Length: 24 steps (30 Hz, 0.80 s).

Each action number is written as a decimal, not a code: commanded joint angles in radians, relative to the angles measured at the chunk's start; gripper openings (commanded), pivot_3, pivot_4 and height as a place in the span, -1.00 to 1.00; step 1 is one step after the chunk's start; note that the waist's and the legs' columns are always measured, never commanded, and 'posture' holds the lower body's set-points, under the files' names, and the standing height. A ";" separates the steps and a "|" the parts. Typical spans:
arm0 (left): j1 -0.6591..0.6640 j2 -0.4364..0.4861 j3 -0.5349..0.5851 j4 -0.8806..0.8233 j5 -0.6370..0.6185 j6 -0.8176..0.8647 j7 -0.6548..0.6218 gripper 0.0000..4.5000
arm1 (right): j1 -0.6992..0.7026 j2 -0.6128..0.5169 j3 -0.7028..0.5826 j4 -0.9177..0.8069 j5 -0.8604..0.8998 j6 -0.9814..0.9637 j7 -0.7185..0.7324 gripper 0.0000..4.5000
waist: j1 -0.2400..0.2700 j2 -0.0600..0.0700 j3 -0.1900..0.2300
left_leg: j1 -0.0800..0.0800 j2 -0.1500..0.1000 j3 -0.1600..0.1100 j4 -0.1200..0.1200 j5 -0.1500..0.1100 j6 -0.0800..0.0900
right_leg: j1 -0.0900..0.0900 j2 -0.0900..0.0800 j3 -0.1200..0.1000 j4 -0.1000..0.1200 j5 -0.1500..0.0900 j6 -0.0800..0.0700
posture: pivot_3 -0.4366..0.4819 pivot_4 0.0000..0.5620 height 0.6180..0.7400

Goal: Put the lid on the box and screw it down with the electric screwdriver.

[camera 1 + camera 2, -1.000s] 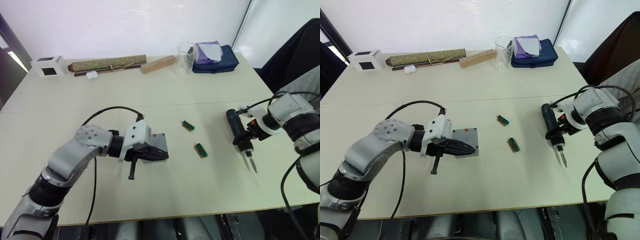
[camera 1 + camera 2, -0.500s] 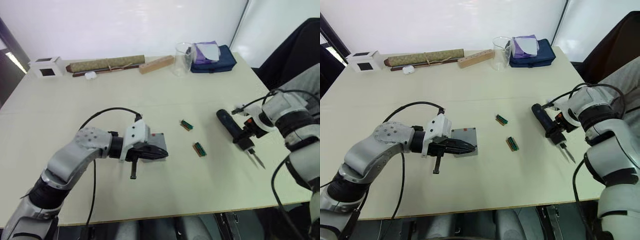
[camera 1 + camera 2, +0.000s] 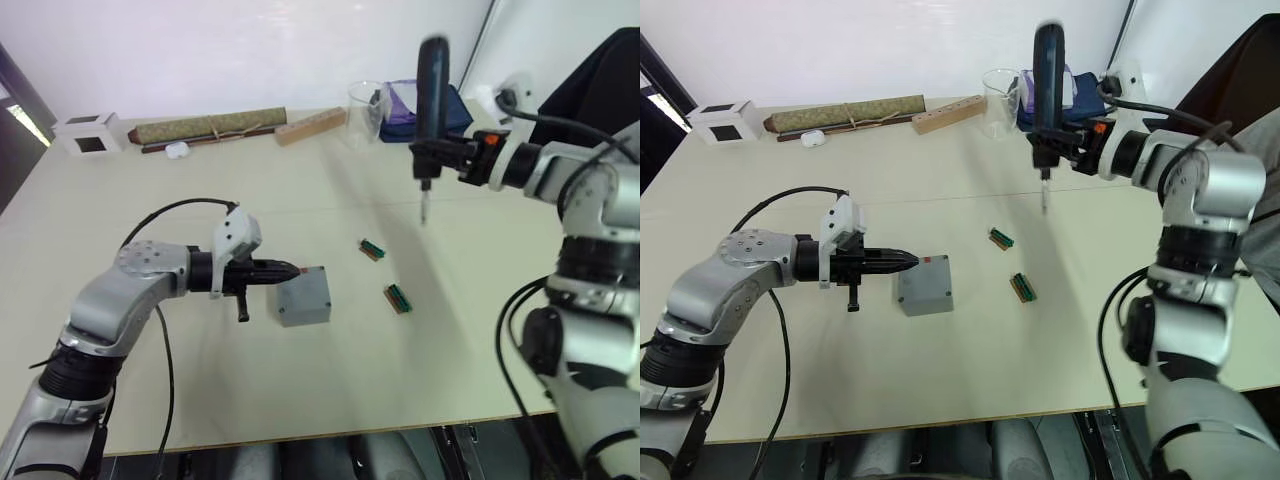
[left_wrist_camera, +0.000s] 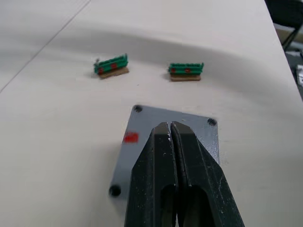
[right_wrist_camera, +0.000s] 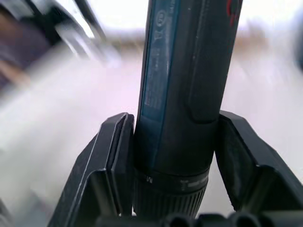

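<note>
Now the right gripper (image 3: 1048, 140) is gripping the electric screwdriver (image 3: 1046, 68) around its lower barrel, both fingers (image 5: 111, 156) pressing against the black body; the tool is standing upright in the air above the far half of the table (image 3: 150, 380), bit pointing down, well apart from the box (image 3: 303, 296). The box is sitting near the table's middle, lid (image 4: 142, 123) lying flat on top of it, dark screw holes showing at the corners, red mark on its near-left edge in the left wrist view. The left gripper (image 3: 290, 268) is hovering level beside the box's left top edge, fingers (image 4: 161, 156) pressed together and holding nothing, tips over the lid. Two small green connector pieces (image 3: 374, 249) are lying right of the box, apart from it. Along the far edge: rolled olive bundle (image 3: 210, 127), wooden block (image 3: 308, 126), clear beaker (image 3: 366, 110), blue pouch (image 3: 455, 105), white cube (image 3: 88, 134).
</note>
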 commanded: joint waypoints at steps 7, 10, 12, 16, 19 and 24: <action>-0.042 -0.009 -0.037 0.034 0.038 -0.022 -0.020 -1.00 | 0.286 0.214 0.270 -0.367 0.063 -0.241 -0.169 -0.03 | 0.001 -0.001 -0.001 | 0.002 -0.002 0.001 0.002 0.001 -0.002 | 0.004 -0.003 0.000 0.000 0.000 0.000 | -0.05 -0.47 1.00; -0.046 -0.022 -0.055 0.033 0.050 -0.023 -0.017 -1.00 | 0.358 0.210 0.379 -0.374 0.030 -0.324 -0.169 -0.03 | 0.000 -0.001 -0.001 | 0.002 -0.002 0.000 0.001 0.001 -0.002 | 0.003 -0.001 0.000 0.001 0.000 0.000 | -0.05 -0.47 1.00; -0.049 -0.029 -0.076 0.039 0.069 -0.031 -0.017 -1.00 | 0.381 0.213 0.425 -0.362 0.018 -0.371 -0.181 -0.03 | -0.002 -0.001 -0.001 | 0.002 -0.001 0.000 0.001 0.001 -0.002 | 0.002 0.000 0.000 0.001 0.000 0.000 | -0.05 -0.47 1.00; -0.037 -0.006 -0.164 0.067 0.190 -0.122 -0.032 -1.00 | 0.404 0.207 0.480 -0.332 -0.006 -0.441 -0.194 -0.03 | 0.000 -0.001 -0.001 | 0.003 -0.001 0.001 0.001 0.001 -0.002 | 0.003 0.000 0.000 0.001 0.000 0.000 | -0.05 -0.47 1.00; -0.029 -0.015 -0.180 0.093 0.220 -0.153 -0.030 -1.00 | 0.406 0.198 0.510 -0.312 -0.027 -0.483 -0.206 -0.03 | 0.001 -0.001 -0.001 | 0.003 -0.001 0.001 0.001 0.001 -0.003 | 0.003 0.000 0.000 0.001 0.000 0.000 | -0.05 -0.47 1.00; -0.034 -0.033 -0.177 0.099 0.222 -0.154 -0.026 -1.00 | 0.422 0.172 0.550 -0.263 -0.065 -0.557 -0.205 -0.03 | 0.002 -0.002 -0.001 | 0.004 -0.001 0.001 0.001 0.001 -0.003 | 0.004 0.000 0.000 0.001 0.000 0.000 | -0.05 -0.47 1.00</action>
